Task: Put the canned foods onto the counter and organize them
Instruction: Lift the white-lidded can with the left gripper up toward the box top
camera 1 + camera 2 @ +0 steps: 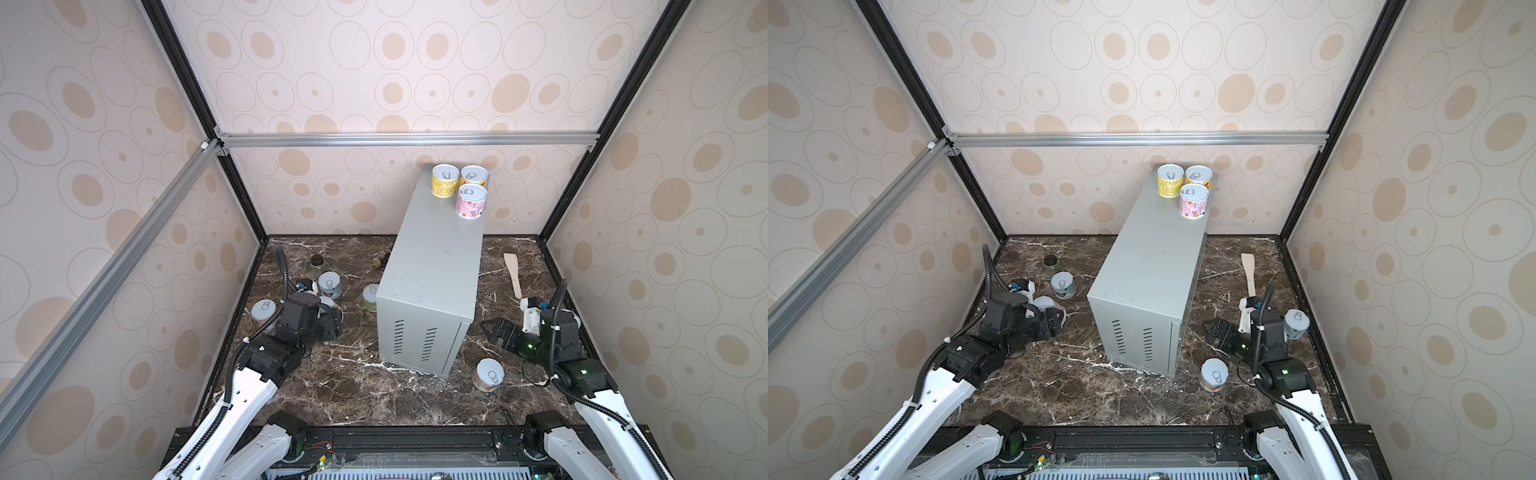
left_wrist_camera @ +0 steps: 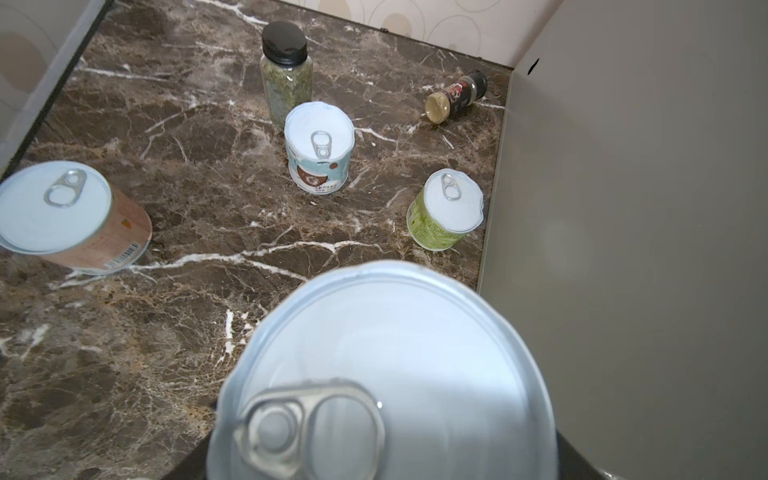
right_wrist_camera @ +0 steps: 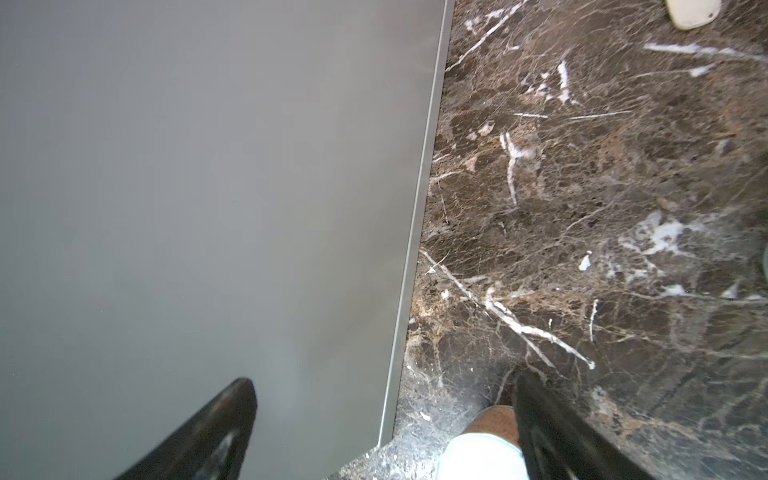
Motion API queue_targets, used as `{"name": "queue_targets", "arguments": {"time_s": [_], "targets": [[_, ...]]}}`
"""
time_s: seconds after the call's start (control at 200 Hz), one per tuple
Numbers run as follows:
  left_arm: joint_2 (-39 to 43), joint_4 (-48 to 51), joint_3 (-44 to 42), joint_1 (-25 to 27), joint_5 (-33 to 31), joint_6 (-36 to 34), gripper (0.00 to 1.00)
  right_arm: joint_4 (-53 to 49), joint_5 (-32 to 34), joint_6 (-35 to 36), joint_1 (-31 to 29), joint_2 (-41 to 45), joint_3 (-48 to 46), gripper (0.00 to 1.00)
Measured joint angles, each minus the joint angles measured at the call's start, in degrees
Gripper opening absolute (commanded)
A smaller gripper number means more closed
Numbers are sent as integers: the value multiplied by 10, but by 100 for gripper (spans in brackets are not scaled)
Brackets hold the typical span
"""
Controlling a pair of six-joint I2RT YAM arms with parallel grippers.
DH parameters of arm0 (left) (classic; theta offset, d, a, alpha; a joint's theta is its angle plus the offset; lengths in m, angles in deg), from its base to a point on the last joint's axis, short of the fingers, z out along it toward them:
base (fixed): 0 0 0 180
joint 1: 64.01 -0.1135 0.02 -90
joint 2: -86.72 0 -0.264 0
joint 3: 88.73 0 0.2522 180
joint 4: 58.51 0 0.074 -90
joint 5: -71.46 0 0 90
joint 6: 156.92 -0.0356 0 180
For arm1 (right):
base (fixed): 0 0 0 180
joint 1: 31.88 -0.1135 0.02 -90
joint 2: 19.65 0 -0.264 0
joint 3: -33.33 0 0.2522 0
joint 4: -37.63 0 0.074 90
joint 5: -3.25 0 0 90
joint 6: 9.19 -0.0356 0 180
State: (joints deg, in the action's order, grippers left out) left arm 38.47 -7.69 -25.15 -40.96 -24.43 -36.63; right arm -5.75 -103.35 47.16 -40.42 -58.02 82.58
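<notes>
Counted three short round tins upright at the far end of the tall light-grey rectangular metal counter (image 1: 432, 266), toward its right edge: yellow-labelled tin (image 1: 444, 183), orange-yellow tin (image 1: 473, 176) beside it, pink-labelled tin (image 1: 471, 203) just in front of both.

Found left gripper (image 1: 330, 316) well above the dark brown marble surface (image 1: 353, 395), left of the counter, clamped on a silver-lidded tin (image 2: 386, 353). Label hidden; tin lifted, not resting.

Logged upright on the marble beyond it: white-blue tin (image 2: 318, 145); green-labelled tin (image 2: 444, 212) just beside the counter's left side; peach-labelled tin (image 2: 70, 216) toward the enclosure's left wall. Also noted black-lidded glass jar (image 2: 286, 66) right behind the white-blue tin, and small dark spice bottle (image 2: 455, 97) lying on its side.

Found right gripper (image 1: 489, 331) right of the counter near its vented end, fingers spread wide, gripping nothing.

Noted orange-labelled tin (image 1: 489, 374) upright off the counter's near right corner, pale-blue tin (image 1: 1296, 322) behind the right arm in a top view, and pale wooden spatula (image 1: 513, 274) flat on the marble farther back.
</notes>
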Motion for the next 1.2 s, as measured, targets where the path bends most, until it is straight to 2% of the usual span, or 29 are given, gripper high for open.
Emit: {"name": "queue_targets", "arguments": {"time_s": [0.31,0.76,1.2], "targets": [[-44,48,125,0,9,-35,65,-16,-20,25,0,-9,23,99],[-187,113,379,11,55,-101,64,-25,-36,40,0,-20,30,99],[-315,154,585,134,39,-113,64,-21,-44,44,0,-19,30,99]]}}
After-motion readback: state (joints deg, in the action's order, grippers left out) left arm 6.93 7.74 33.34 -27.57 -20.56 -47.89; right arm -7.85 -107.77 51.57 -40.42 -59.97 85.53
